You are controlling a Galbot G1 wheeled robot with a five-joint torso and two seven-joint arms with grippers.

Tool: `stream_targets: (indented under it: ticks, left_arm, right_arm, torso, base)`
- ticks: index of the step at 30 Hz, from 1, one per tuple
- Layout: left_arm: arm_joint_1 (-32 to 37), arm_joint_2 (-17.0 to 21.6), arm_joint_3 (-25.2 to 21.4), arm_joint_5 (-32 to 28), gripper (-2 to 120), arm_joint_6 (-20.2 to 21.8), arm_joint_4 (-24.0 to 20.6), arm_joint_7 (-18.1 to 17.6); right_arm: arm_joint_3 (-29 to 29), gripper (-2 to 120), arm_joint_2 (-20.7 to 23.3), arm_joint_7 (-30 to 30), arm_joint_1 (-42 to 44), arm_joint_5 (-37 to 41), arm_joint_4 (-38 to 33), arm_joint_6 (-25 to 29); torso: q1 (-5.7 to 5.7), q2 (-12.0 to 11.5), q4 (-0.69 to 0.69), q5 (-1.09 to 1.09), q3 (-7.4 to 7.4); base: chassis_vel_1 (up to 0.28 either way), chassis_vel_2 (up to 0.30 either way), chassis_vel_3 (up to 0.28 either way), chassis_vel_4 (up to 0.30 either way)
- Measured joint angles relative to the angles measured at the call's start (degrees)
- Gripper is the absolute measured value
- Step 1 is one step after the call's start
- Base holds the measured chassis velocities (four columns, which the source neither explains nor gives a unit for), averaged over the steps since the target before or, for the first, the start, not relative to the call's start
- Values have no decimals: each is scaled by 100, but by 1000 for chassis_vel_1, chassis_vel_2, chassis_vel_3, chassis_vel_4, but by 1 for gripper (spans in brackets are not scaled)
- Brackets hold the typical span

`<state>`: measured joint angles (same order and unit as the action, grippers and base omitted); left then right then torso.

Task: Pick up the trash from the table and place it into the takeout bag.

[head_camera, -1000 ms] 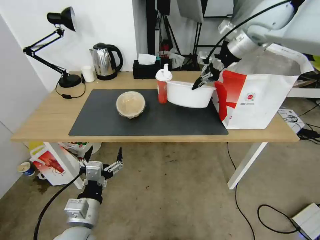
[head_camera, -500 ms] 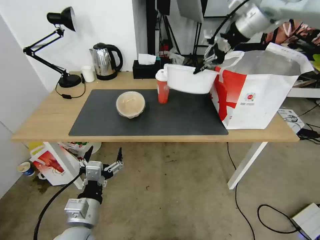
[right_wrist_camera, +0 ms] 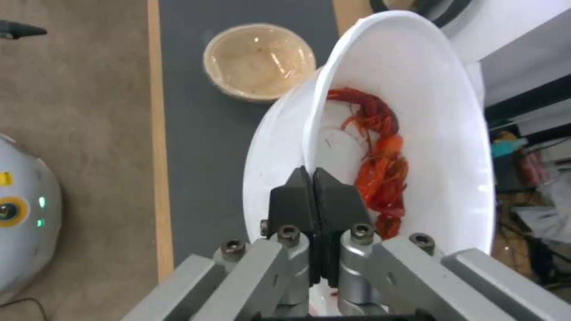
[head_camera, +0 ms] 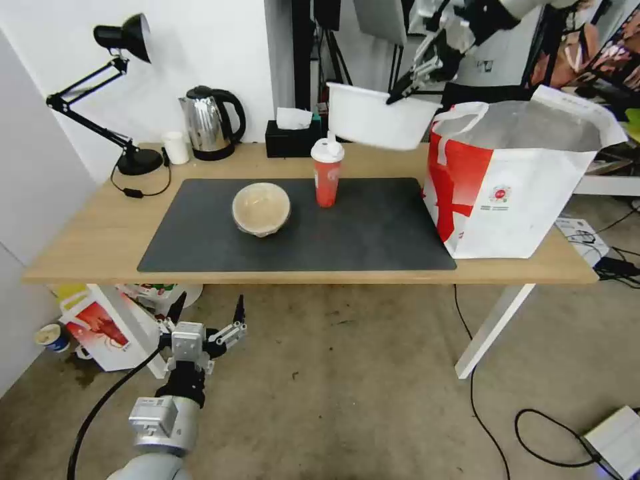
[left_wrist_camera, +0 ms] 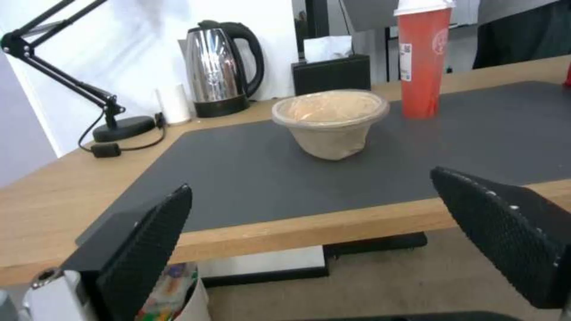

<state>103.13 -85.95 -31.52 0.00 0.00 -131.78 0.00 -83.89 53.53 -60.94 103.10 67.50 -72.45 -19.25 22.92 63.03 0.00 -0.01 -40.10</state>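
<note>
white bowl (head_camera: pixel 373 123) tilted, aloft | red cup (head_camera: pixel 327 175), beige bowl (head_camera: pixel 261 209) on mat

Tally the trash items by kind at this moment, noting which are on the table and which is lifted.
Bowls: 2, the white bowl with red shells held in the air by the right gripper, and the beige lidded bowl on the mat.
Cups: 1, the red cup standing on the mat.
Total: 3, none in the bag yet.
</note>
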Motion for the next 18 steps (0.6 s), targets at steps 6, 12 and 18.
stream_targets:
  ticks: [6,12,18]
  left_arm:
    - [0,0,0,0,100,0,0,0]
    - [0,0,0,0,100,0,0,0]
    - [0,0,0,0,100,0,0,0]
  right_arm:
    - [-56,0,11,0,-87,26,157,34]
    - [-53,0,-101,-1,-181,-11,229,69]
    - [33,0,-332,-1,-257,-119,208,134]
  torso:
    - [0,0,0,1,0]
    - [0,0,0,1,0]
    - [0,0,-1,2,0]
  base:
    - [0,0,0,0]
    - [0,0,0,0]
    - [0,0,0,0]
